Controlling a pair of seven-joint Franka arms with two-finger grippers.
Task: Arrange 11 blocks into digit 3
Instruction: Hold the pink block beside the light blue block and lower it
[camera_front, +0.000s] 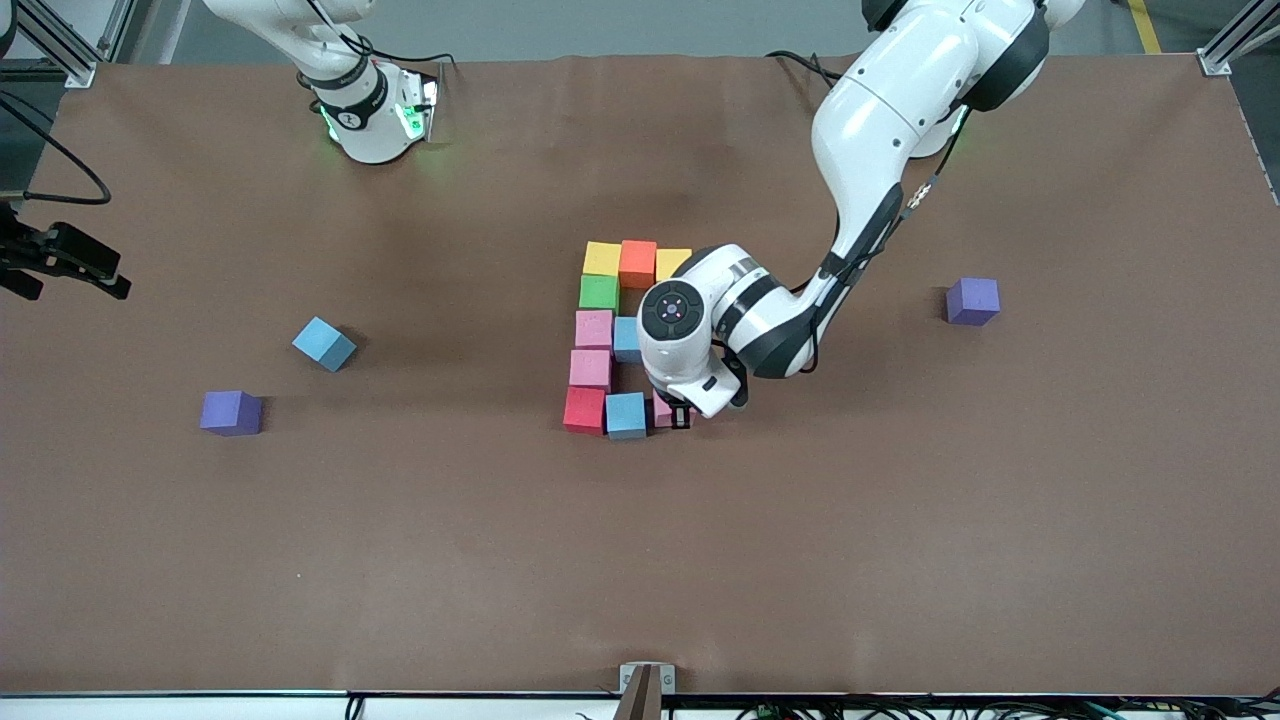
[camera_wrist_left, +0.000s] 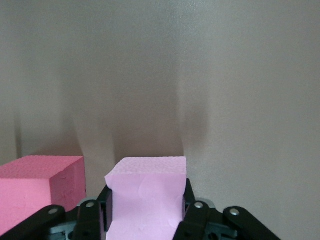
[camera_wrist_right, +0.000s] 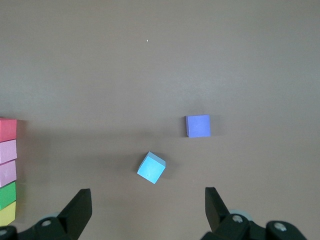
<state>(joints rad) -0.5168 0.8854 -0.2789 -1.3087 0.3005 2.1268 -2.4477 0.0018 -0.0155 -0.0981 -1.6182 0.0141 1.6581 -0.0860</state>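
Note:
In the middle of the table lie the blocks: yellow (camera_front: 602, 258), orange (camera_front: 638, 262) and yellow (camera_front: 672, 263) in a row, then green (camera_front: 599, 291), pink (camera_front: 594, 328) with light blue (camera_front: 627, 338) beside it, pink (camera_front: 590, 368), red (camera_front: 584, 409) and light blue (camera_front: 626, 414). My left gripper (camera_front: 680, 415) (camera_wrist_left: 146, 204) is shut on a pale pink block (camera_front: 662, 409) (camera_wrist_left: 145, 175), low at the table beside that last light blue block. Another light blue block (camera_front: 324, 343) (camera_wrist_right: 151, 167) lies loose toward the right arm's end. My right gripper (camera_wrist_right: 147, 200) hangs open over bare table, holding nothing.
One purple cube (camera_front: 231, 412) (camera_wrist_right: 198, 125) lies near the loose light blue block. Another purple cube (camera_front: 972, 301) sits toward the left arm's end. A reddish-pink block (camera_wrist_left: 40, 182) shows beside the held one in the left wrist view. The right arm waits near its base.

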